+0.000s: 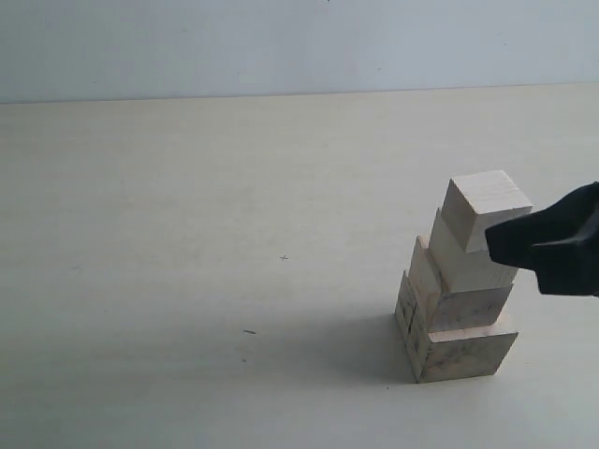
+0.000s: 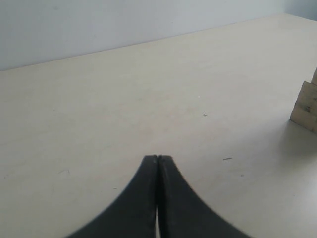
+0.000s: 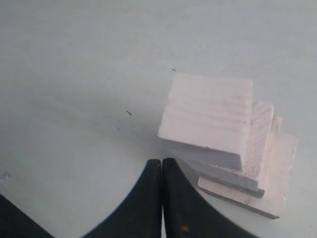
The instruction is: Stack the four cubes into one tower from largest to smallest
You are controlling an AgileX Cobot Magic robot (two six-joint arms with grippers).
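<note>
The four pale wooden cubes stand as a stepped tower on the right of the exterior view. The largest cube [image 1: 460,354], with dark marks on its side, is at the bottom. On it sit the second cube [image 1: 463,304], the third [image 1: 460,260] and the smallest [image 1: 485,208]. My right gripper [image 1: 493,245] is shut and empty, its tip beside the upper cubes. In the right wrist view the smallest cube's top [image 3: 205,111] lies just beyond the shut right gripper [image 3: 161,161]. My left gripper [image 2: 157,157] is shut and empty, far from the tower, whose largest cube [image 2: 307,106] shows at the edge.
The pale table [image 1: 187,234] stretches to the left of the tower with a few small dark specks [image 1: 249,331]. A light wall [image 1: 281,47] runs behind the table's far edge.
</note>
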